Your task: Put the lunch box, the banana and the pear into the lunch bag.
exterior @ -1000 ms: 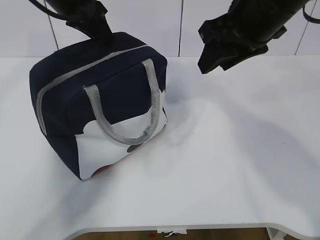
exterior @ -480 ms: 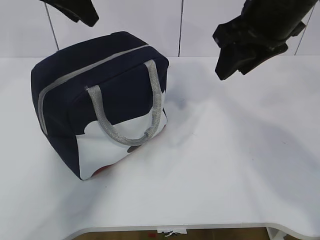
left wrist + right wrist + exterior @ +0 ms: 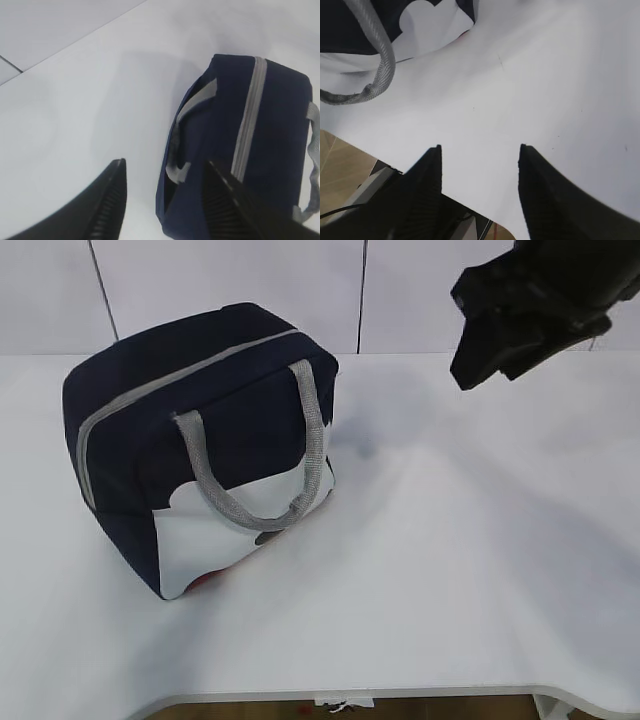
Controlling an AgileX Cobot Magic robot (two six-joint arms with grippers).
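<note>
Exterior view: the lunch bag [image 3: 200, 440] is seen zipped shut at nine o'clock on the table [image 3: 450, 570], its contents hidden, while the right end effector [image 3: 478, 360] and left end effector [image 3: 165, 200] are held wide, empty and raised, presumably clearing off

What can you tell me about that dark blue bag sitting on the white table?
The boxy navy-blue fabric lunch bag stands alone on the white table, tilted slightly, with one corner towards the camera. A grey zipper band runs across its top and down one end, and looks closed. Grey woven strap handles droop over a white lower panel, which shows a small red mark near the bottom. Neither gripper touches it.
</note>
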